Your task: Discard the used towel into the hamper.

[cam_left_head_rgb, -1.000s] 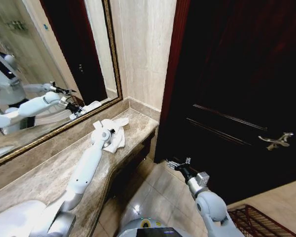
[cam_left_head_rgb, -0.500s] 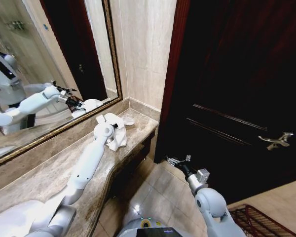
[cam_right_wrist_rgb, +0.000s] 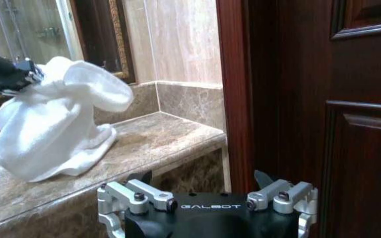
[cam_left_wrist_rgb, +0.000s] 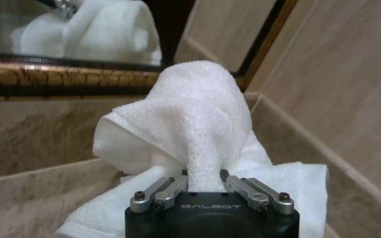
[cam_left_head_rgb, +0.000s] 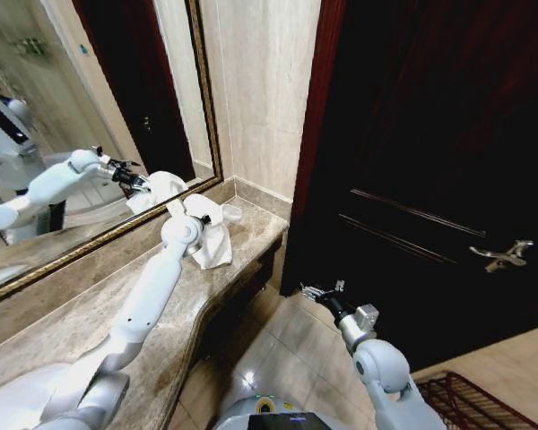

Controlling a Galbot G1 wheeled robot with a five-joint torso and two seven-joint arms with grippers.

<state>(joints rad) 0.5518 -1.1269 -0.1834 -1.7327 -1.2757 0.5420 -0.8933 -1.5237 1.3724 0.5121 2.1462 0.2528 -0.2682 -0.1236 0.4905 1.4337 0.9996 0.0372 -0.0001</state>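
The white towel [cam_left_head_rgb: 213, 237] hangs bunched from my left gripper [cam_left_head_rgb: 200, 215] above the far end of the marble counter [cam_left_head_rgb: 90, 313]; its lower folds still touch the stone. In the left wrist view the left gripper [cam_left_wrist_rgb: 204, 179] is shut on a fold of the towel [cam_left_wrist_rgb: 190, 119]. The right wrist view shows the towel [cam_right_wrist_rgb: 51, 129] dangling by the mirror. My right gripper [cam_left_head_rgb: 321, 291] hovers low over the floor in front of the door, and there its fingers [cam_right_wrist_rgb: 141, 177] stand open with nothing between them. The reddish-brown openwork hamper [cam_left_head_rgb: 466, 401] sits on the floor at the lower right.
A gold-framed mirror [cam_left_head_rgb: 81, 116] lines the wall behind the counter. A dark wooden door [cam_left_head_rgb: 430, 161] with a metal lever handle [cam_left_head_rgb: 502, 255] stands to the right. Tiled floor [cam_left_head_rgb: 278, 349] lies between counter and door.
My left gripper has risen and pulled the towel up from the counter, so the cloth now hangs in a taller bunch. The right arm has barely moved.
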